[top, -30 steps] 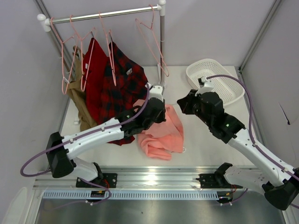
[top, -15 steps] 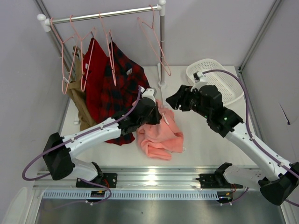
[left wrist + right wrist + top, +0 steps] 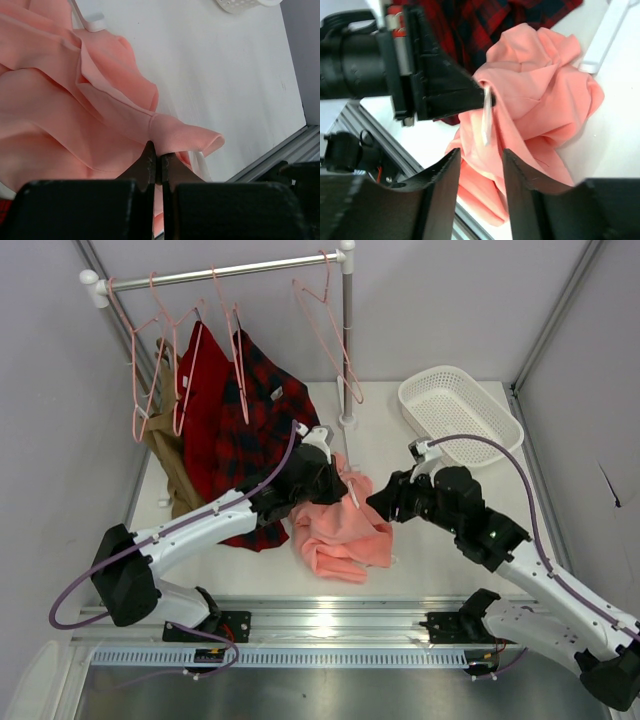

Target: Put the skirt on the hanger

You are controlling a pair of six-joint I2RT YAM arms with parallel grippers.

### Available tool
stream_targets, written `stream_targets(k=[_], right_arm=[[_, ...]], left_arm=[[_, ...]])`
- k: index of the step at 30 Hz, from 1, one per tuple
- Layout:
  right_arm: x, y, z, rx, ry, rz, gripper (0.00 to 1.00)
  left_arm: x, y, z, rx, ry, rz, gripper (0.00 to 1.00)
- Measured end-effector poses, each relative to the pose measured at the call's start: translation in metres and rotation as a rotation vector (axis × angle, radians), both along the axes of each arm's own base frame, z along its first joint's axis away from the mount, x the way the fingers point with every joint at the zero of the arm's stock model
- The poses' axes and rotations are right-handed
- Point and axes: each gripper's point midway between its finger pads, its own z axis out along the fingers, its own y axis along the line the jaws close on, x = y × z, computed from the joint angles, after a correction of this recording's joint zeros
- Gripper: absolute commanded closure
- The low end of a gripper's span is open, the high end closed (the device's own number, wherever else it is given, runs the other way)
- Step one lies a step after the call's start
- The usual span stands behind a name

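Observation:
The salmon-pink skirt (image 3: 345, 535) lies crumpled on the white table between the arms. My left gripper (image 3: 338, 478) is shut on a raised fold of its edge; in the left wrist view the closed tips (image 3: 159, 152) pinch the pink cloth (image 3: 75, 100). A white label (image 3: 486, 120) hangs from that pinched edge. My right gripper (image 3: 378, 502) is open and empty, just right of the skirt; its fingers (image 3: 447, 170) frame the skirt (image 3: 540, 100) without touching it. An empty pale-pink hanger (image 3: 325, 330) hangs on the rail near the post.
A white rail (image 3: 220, 272) on a post (image 3: 347, 340) carries several pink hangers, a red garment (image 3: 205, 390), a red-and-black plaid shirt (image 3: 262, 410) and a tan garment (image 3: 170, 455). A white basket (image 3: 460, 415) stands at the back right.
My right gripper has moved from near the basket down and left, close to the skirt. My left gripper has shifted slightly left, still holding the skirt's edge.

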Motion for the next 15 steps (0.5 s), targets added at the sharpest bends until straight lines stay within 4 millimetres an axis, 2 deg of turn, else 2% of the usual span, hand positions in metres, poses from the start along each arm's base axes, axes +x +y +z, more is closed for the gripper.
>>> stream_targets(k=[3, 7, 15], right_arm=[[-0.006, 0.003, 0.003, -0.028, -0.058, 0.047, 0.61], [-0.003, 0.008, 0.002, -0.068, -0.094, 0.074, 0.65], [0.012, 0.02, -0.028, -0.168, -0.062, 0.091, 0.58]], left_arm=[[-0.001, -0.001, 0.0, -0.004, 0.003, -0.006, 1.0], [-0.002, -0.003, 0.0, -0.012, 0.006, -0.016, 1.0], [-0.003, -0.004, -0.004, -0.02, 0.006, -0.021, 1.0]])
